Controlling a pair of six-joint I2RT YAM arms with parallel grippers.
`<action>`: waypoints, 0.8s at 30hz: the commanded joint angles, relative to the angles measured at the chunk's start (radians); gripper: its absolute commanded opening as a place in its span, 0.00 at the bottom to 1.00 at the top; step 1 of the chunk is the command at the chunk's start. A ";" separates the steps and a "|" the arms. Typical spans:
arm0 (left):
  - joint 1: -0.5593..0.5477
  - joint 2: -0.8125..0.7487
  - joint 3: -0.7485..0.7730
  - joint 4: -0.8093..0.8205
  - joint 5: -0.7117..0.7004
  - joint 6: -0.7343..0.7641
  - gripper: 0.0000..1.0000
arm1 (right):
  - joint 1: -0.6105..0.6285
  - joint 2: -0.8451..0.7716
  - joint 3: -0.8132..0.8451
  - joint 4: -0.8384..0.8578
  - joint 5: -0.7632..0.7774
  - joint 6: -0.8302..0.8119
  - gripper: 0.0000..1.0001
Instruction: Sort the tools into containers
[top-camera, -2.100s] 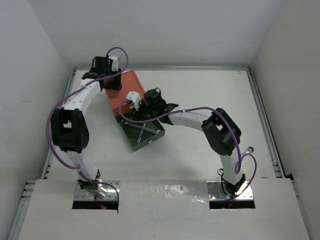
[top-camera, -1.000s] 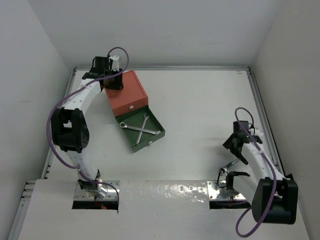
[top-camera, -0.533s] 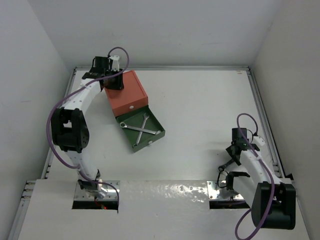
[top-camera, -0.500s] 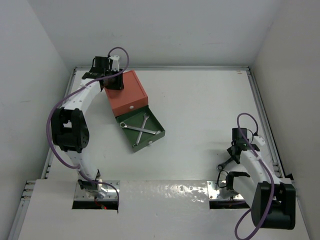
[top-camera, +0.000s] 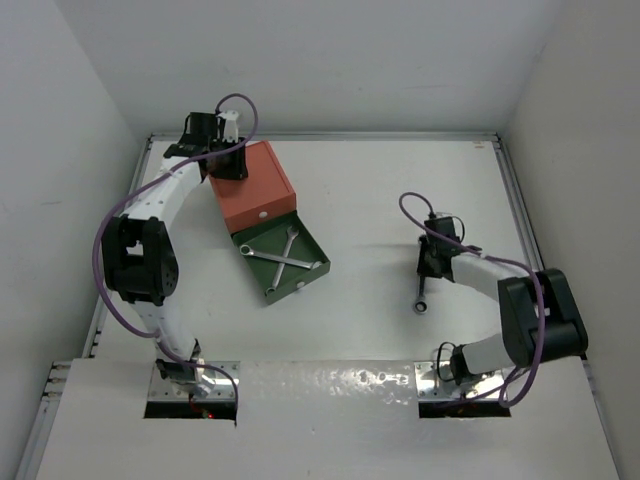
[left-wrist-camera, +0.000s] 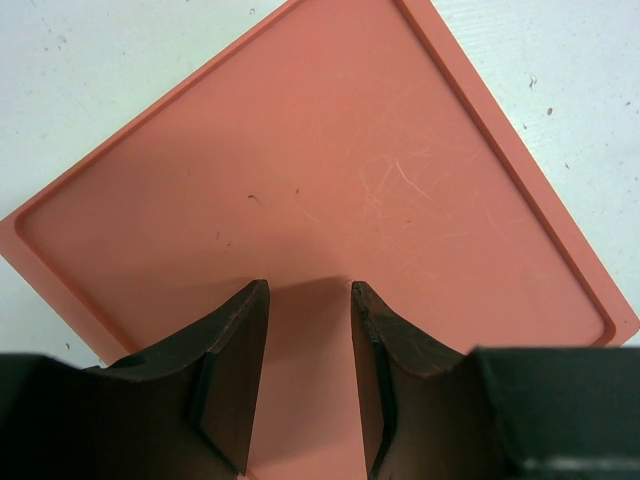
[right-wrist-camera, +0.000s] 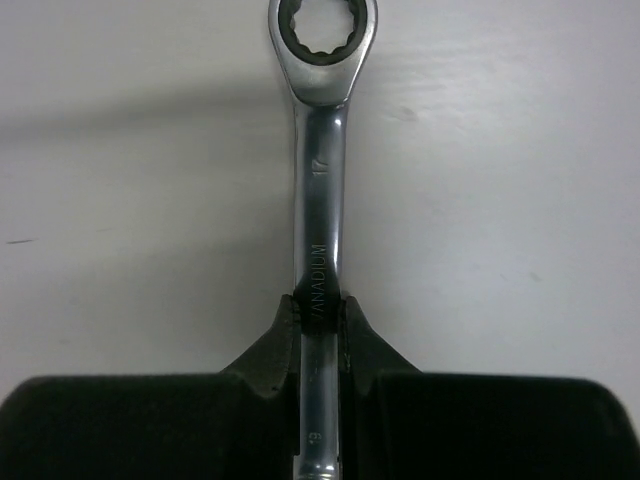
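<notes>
From above, the right pincer (top-camera: 429, 278) is clamping a silver wrench (top-camera: 424, 298) over the bare right part of the table (top-camera: 380, 190). It is well apart from the green drawer (top-camera: 306, 250), which is standing pulled open with two wrenches (top-camera: 281, 257) lying crossed inside. The left pincer (top-camera: 224, 163) is sitting at the far corner of the orange-red drawer (top-camera: 255, 190) above it. To do this carry well, I judge the arm should be lifting high enough to clear the green drawer's front wall, then lowering the wrench flat beside the crossed pair before letting go. In the left wrist view, the left pincer (left-wrist-camera: 308, 385) is standing partly open over the flat top of the orange-red drawer (left-wrist-camera: 320, 170), with nothing between its jaws; its tips are plainly apart. In the right wrist view, the right pincer (right-wrist-camera: 322, 322) is squeezing tight on the shank of the wrench (right-wrist-camera: 322, 200), whose ring end is pointing away from it.
</notes>
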 joint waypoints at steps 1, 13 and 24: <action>0.005 -0.027 0.038 0.006 -0.012 0.001 0.36 | 0.037 0.139 0.028 -0.003 -0.272 -0.188 0.00; 0.011 -0.027 0.033 0.010 -0.016 0.004 0.36 | 0.087 0.260 0.195 -0.166 -0.333 -0.340 0.40; 0.017 -0.036 0.038 0.007 -0.029 0.012 0.36 | 0.089 0.384 0.295 -0.270 -0.193 -0.298 0.18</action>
